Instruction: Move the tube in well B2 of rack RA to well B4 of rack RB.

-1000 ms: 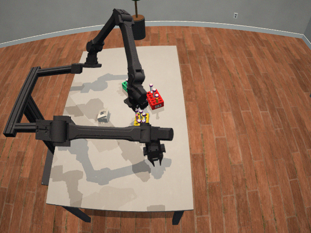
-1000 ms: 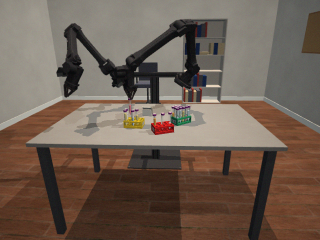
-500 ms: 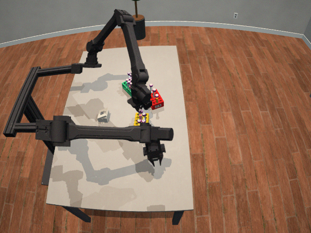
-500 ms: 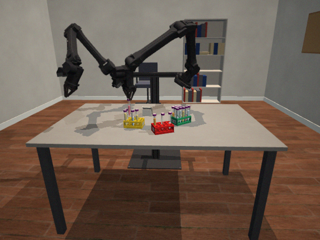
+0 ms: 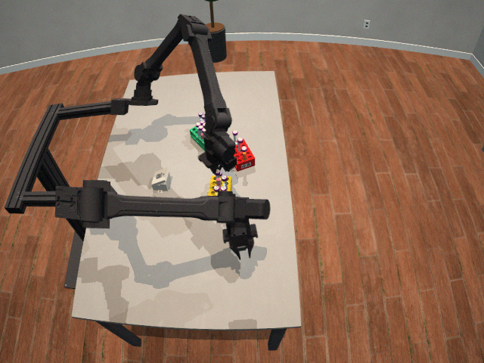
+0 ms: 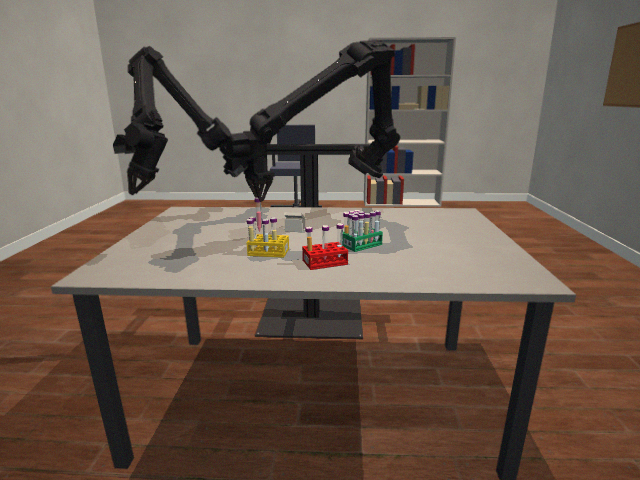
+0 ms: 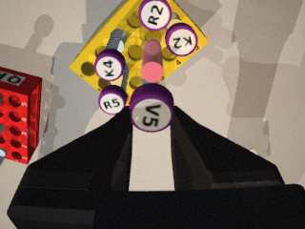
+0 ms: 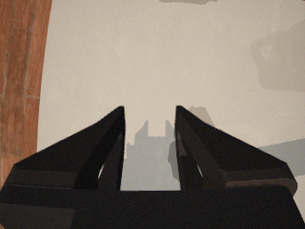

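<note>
left gripper (image 5: pixel 217 170) (image 6: pixel 262 198) (image 7: pixel 152 111) pinches the pink tube (image 6: pixel 258 220) (image 7: pixel 152 72) by its cap above the yellow rack (image 5: pixel 211 191) (image 6: pixel 267 253) (image 7: pixel 81 65), out of any well. a slanted or off-centre descent could knock cap k4 (image 7: pixel 109 66) or r2 (image 7: pixel 154 14), or jam the tube on a well's rim; a miscounted column would seat it wrongly. right gripper (image 5: pixel 245 255) (image 6: pixel 135 192) (image 8: pixel 151 109), fingers parted with nothing between, hangs well apart.

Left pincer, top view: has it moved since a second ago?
Yes. The left pincer has shifted picture-right, closer to the red rack.
</note>
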Tool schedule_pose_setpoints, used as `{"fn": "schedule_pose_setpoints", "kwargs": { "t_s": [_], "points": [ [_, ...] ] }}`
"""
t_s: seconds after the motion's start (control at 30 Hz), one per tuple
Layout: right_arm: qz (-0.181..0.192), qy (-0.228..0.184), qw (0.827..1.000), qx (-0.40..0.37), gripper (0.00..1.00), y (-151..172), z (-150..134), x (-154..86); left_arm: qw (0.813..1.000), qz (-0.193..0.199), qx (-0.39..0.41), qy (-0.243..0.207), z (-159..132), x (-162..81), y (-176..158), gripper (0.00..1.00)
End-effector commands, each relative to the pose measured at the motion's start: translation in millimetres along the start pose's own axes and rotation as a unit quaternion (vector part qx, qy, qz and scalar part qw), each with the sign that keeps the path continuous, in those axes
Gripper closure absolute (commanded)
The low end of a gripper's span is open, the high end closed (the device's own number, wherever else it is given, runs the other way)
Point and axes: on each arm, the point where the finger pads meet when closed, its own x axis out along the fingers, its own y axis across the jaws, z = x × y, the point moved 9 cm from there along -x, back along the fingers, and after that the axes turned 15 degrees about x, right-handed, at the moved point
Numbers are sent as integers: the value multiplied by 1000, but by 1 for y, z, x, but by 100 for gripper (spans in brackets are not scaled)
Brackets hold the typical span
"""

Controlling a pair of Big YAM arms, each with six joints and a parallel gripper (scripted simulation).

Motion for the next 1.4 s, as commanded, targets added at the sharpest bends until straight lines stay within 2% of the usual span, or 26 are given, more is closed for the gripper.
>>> {"fn": "schedule_pose_setpoints", "kwargs": {
  "t_s": [0.0, 0.37, 1.37],
  "points": [
    [8, -1, 1000, 12, 70, 10, 7, -5, 1000, -4, 4, 8, 7, 8, 7, 100],
    [8, -1, 1000, 12, 70, 10, 7, -5, 1000, -6, 17, 22, -7, 14, -7, 100],
    [8, -1, 1000, 12, 70, 10, 7, -5, 1000, -1, -3, -4, 10, 11, 8, 100]
  ]
}}
